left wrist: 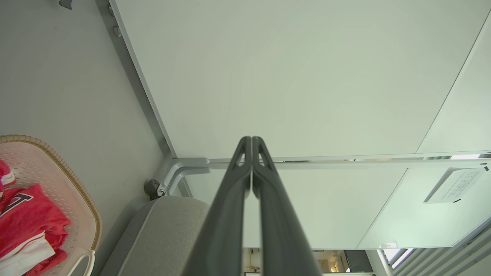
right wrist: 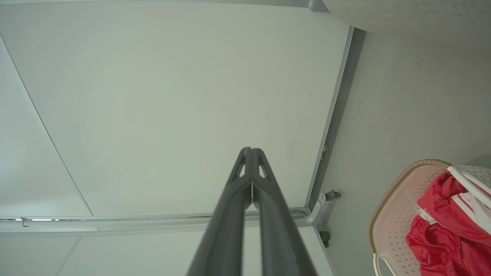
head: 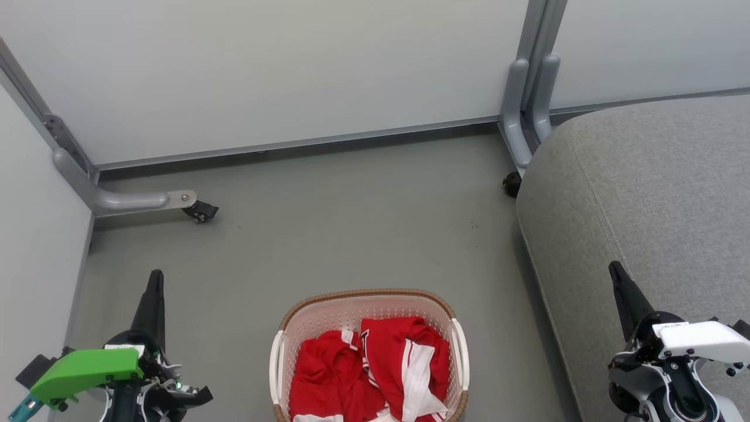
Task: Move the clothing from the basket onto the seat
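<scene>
**Status.** Nothing is lifted yet. The clothing [head: 375, 369] lies heaped in the basket [head: 328, 319], which stands on the floor [head: 328, 223] directly before the robot, between its arms. The seat [head: 644, 193] is on the robot's right, just beside the basket, and the part of it in view is bare.

**Grippers.** The left gripper [head: 155, 278] has its fingers pressed together and holds nothing. It points forward, well apart from the basket. The right gripper [head: 616, 272] is likewise closed tip to tip and empty, hovering over the seat's near edge.

**Assessment.** The step in hand is judged to be the first reach into the basket.

**Recommendations.**
- Use the right arm, since it is nearer the seat.
- Spread the fingers before descending, not among the fabric.
- Enter from above, inside the rim [head: 366, 292] and clear of the white handles [head: 463, 351].
- Pinch the striped fold [head: 419, 375], which appears to stand highest, and bite deep enough that it cannot slip.
- Lift straight up until the cloth clears the rim; a dragging hem could tip or shift the basket.
- Release well in from the seat's rounded edge, so the garment does not slide off.

**Risk.** The garments look entangled, so more than one may rise together.
</scene>
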Available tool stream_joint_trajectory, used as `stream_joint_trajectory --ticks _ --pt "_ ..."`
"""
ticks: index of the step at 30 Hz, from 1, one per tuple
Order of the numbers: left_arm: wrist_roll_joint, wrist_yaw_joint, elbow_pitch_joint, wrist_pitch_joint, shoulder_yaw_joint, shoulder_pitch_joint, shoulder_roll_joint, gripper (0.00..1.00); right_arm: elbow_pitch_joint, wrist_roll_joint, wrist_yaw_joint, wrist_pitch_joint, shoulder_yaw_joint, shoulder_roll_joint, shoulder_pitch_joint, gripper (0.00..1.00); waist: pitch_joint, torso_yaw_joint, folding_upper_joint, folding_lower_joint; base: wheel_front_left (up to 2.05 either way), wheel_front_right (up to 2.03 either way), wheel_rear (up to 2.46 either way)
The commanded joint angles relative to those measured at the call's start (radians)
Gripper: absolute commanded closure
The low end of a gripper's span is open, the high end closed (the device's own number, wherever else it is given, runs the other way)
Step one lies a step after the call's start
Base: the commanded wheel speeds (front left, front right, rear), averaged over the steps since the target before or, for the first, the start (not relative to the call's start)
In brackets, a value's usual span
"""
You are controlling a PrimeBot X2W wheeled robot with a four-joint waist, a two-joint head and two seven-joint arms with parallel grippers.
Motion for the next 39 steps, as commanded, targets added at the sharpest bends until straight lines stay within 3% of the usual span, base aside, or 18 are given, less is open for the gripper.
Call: stream_joint_trajectory --ticks 1,39 --pt "-0.003 -0.006 -0.002 0.003 0.002 -0.011 0.000 1.00 0.002 0.004 0.000 0.002 -0.002 -0.006 -0.008 1.00 0.000 0.000 -0.0001 0.0000 0.00 0.00 0.00" --pt "-0.003 -0.006 -0.002 0.003 0.002 -0.011 0.000 1.00 0.002 0.004 0.000 0.002 -0.002 -0.006 -0.008 1.00 0.000 0.000 -0.0001 0.0000 0.00 0.00 0.00"
